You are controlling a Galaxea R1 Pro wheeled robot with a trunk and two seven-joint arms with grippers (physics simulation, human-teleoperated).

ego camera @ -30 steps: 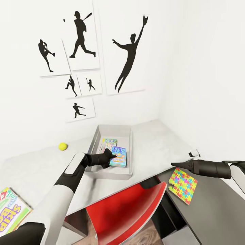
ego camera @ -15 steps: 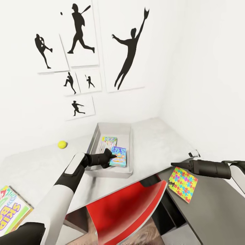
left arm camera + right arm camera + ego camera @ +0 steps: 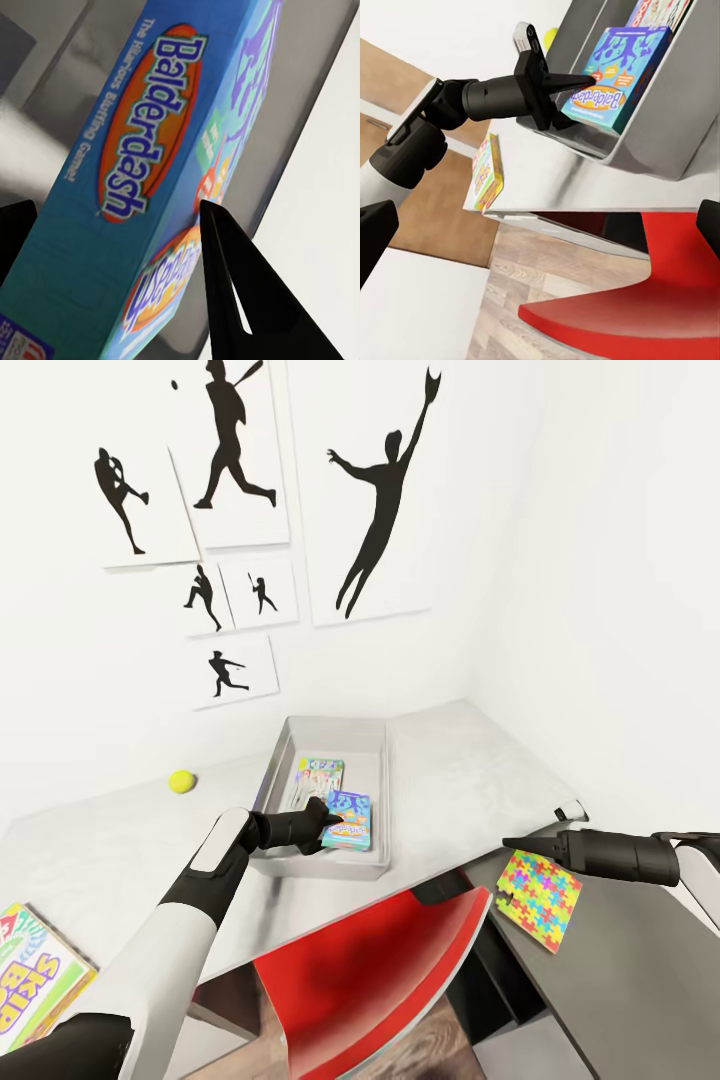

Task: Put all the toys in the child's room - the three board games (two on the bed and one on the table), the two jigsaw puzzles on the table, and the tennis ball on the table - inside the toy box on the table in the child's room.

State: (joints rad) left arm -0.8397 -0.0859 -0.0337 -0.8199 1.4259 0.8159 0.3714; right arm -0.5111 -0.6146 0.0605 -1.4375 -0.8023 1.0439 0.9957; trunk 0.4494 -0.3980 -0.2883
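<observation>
Left tool (image 3: 328, 822) clamped on Balderdash box (image 3: 350, 819) inside toy box (image 3: 383, 780), red chair (image 3: 370, 970) below; right tool (image 3: 512, 844) state unclear

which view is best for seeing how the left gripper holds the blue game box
The right wrist view: it shows the left gripper from the side, fingers clamped on the blue game box inside the toy box. The left wrist view crops to cover and fingertips; the head view shows it small.

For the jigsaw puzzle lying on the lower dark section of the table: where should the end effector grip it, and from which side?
The jigsaw puzzle is a thin sheet lying flat, so there is no height to pinch from above. Its near corner seems to reach the lower table section's front edge. Best guess: the right end effector, already above it, comes in low from the red chair side and pinches that edge, one finger under, one over.
</observation>
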